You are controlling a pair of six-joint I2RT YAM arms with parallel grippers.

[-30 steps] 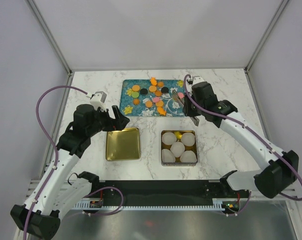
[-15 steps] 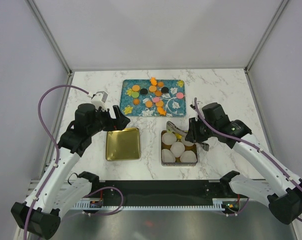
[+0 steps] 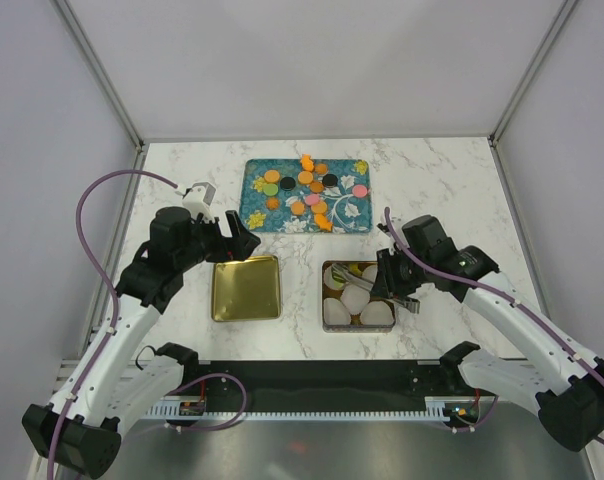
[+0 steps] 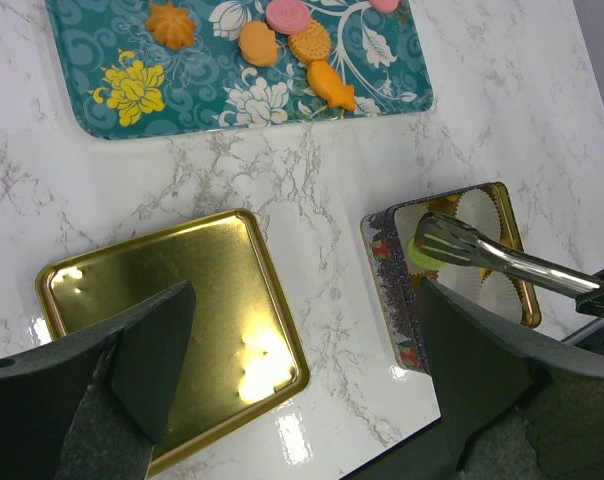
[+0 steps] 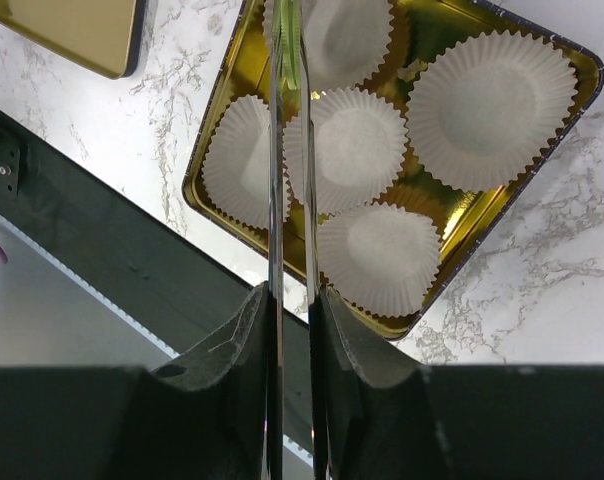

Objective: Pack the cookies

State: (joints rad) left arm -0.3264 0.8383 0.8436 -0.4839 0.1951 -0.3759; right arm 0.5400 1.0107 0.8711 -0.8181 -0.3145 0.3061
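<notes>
Cookies (image 3: 304, 190), small orange, green, pink and black discs plus fish shapes, lie on a teal flowered tray (image 3: 250, 215); some show in the left wrist view (image 4: 262, 42). My right gripper (image 3: 392, 285) (image 5: 292, 300) is shut on metal tongs (image 5: 287, 150). The tongs' tips pinch a green cookie (image 4: 425, 255) over the far-left cup of a gold tin (image 3: 327, 300) that holds white pleated paper cups (image 5: 492, 105). My left gripper (image 3: 232, 240) (image 4: 304, 330) is open and empty, above the gold lid (image 4: 162, 300).
The gold lid (image 3: 246, 288) lies left of the tin on the marble table. The table's near edge and a black rail (image 3: 312, 385) run just below both. Grey walls enclose the sides.
My right arm has swung from the teal tray down to the tin, carrying the tongs with the green cookie. The left arm has not moved.
</notes>
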